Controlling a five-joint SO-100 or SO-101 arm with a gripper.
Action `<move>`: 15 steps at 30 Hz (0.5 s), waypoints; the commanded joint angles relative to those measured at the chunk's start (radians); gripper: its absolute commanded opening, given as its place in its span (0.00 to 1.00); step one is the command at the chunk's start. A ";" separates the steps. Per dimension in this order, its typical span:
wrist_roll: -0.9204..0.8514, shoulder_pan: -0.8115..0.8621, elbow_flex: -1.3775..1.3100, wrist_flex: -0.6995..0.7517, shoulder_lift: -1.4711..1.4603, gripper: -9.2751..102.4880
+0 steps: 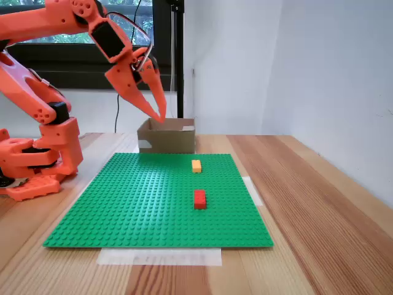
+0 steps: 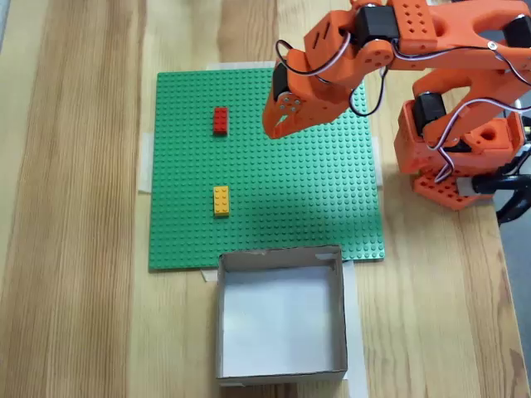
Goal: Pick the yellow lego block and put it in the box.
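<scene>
The yellow lego block (image 1: 196, 166) (image 2: 221, 201) lies flat on the green baseplate (image 1: 123, 203) (image 2: 315, 199), a short way from the box. The box (image 1: 167, 136) (image 2: 282, 257) is brown cardboard, open on top and empty, and stands against the plate's edge. My orange gripper (image 1: 161, 117) (image 2: 273, 131) hangs in the air well above the plate and points down. Its fingertips meet with nothing between them. In a fixed view from above it sits right of the red brick and up and to the right of the yellow block, clear of both.
A red brick (image 1: 199, 198) (image 2: 220, 120) lies on the plate in line with the yellow block, farther from the box. The arm's base (image 1: 37, 166) (image 2: 456, 149) stands beside the plate. White tape holds the plate's edges to the wooden table (image 1: 319, 209).
</scene>
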 commanded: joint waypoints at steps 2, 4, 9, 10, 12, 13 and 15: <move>0.017 -0.006 -0.092 0.006 -0.071 0.08; 0.025 -0.009 -0.118 0.003 -0.112 0.08; 0.044 -0.015 -0.210 0.014 -0.227 0.08; 0.048 -0.015 -0.236 0.023 -0.258 0.08; 0.060 -0.017 -0.285 0.034 -0.313 0.08; 0.066 -0.017 -0.310 0.041 -0.342 0.08; 0.078 -0.018 -0.353 0.052 -0.396 0.08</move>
